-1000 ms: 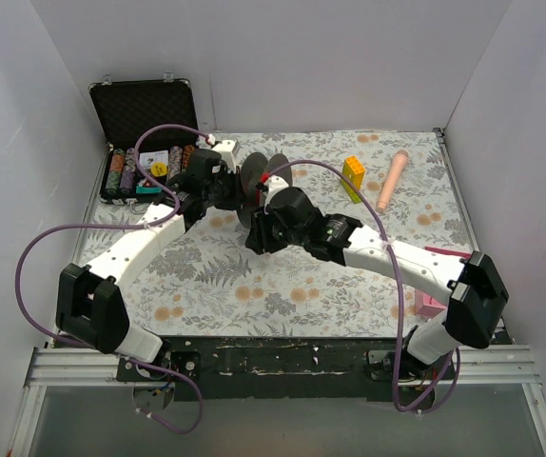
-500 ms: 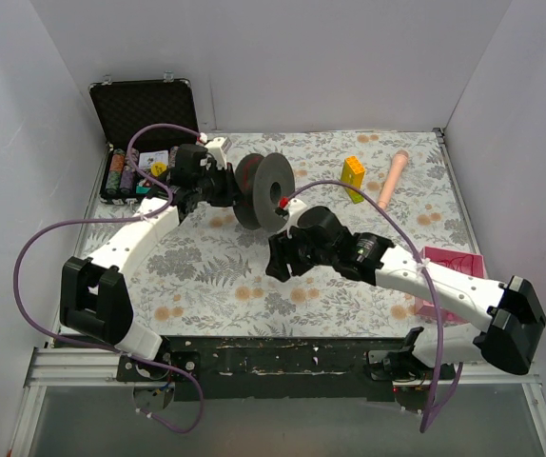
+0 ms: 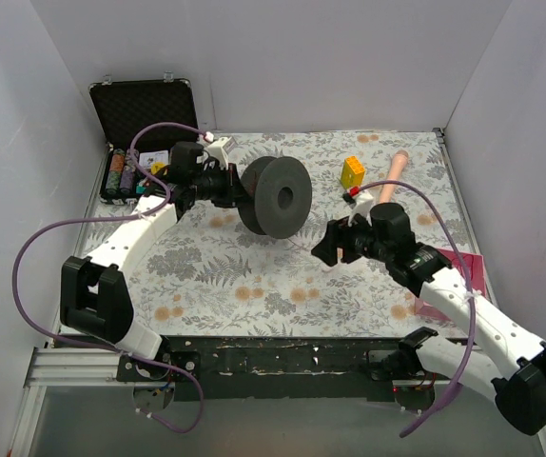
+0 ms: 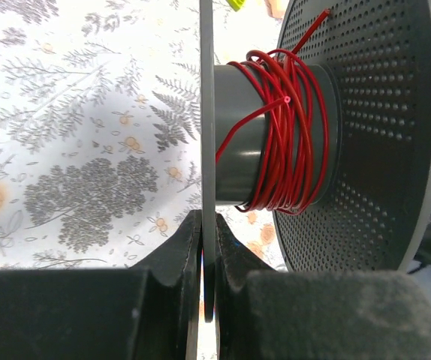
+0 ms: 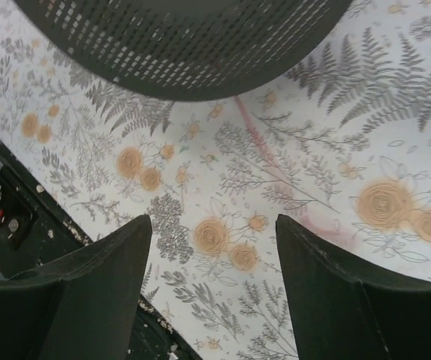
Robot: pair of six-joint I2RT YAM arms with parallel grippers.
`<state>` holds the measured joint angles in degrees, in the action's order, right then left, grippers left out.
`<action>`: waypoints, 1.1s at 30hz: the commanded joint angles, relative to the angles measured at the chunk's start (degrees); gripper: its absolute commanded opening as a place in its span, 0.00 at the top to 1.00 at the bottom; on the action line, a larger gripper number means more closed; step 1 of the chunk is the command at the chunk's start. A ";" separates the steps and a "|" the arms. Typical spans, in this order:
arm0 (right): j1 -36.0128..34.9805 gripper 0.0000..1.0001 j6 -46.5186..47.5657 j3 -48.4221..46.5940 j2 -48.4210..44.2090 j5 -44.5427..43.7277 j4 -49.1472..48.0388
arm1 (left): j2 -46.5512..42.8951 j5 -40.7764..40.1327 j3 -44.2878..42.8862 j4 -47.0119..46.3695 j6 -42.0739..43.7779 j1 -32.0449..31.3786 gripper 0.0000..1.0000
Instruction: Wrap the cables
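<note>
Cable (image 4: 287,135), thin and dark red, is wound in several loose turns round the hub of one dark grey spool (image 3: 278,197), toward the far edge of the worktop (image 3: 254,276), midway along it. The left end effector (image 4: 208,262) is clamped narrow on the spool's thin flange (image 4: 207,112). The right end effector (image 5: 212,225) stands wide and empty, over the worktop right of the spool. Elsewhere there are one open case (image 3: 145,114) at the far-left corner, one yellow block (image 3: 353,173) and one pink cylinder (image 3: 392,176) toward the far-right corner.
</note>
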<state>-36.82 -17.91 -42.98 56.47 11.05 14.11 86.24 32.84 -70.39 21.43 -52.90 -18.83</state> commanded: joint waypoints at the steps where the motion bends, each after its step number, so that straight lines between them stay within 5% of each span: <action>1: 7.62 0.24 2.79 2.37 -2.59 7.05 -3.74 | 1.91 8.37 -1.86 -0.43 -2.11 0.55 1.00; 10: 8.87 0.31 6.40 5.71 3.38 2.66 1.44 | 5.00 10.67 -1.94 0.45 -4.40 1.69 1.00; 12: 7.21 0.25 5.26 6.85 4.09 5.90 1.01 | 4.56 10.49 -1.59 0.28 -4.23 1.87 1.00; 17: -13.15 0.20 6.04 5.81 1.54 -7.24 -4.70 | 3.59 9.70 -1.33 -0.34 -4.22 1.95 1.00; 22: -22.85 0.20 9.74 5.28 -0.12 -15.88 -10.06 | 0.70 7.51 -6.06 1.33 -3.79 1.95 1.00; 33: -19.79 0.08 9.65 14.85 -8.39 -11.76 -36.77 | -6.61 0.74 -25.91 6.16 -1.50 1.87 1.00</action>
<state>-58.76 -9.65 -30.20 48.07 -1.50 -10.00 85.65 33.69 -87.22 28.47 -55.35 -17.04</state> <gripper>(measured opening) 0.912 0.046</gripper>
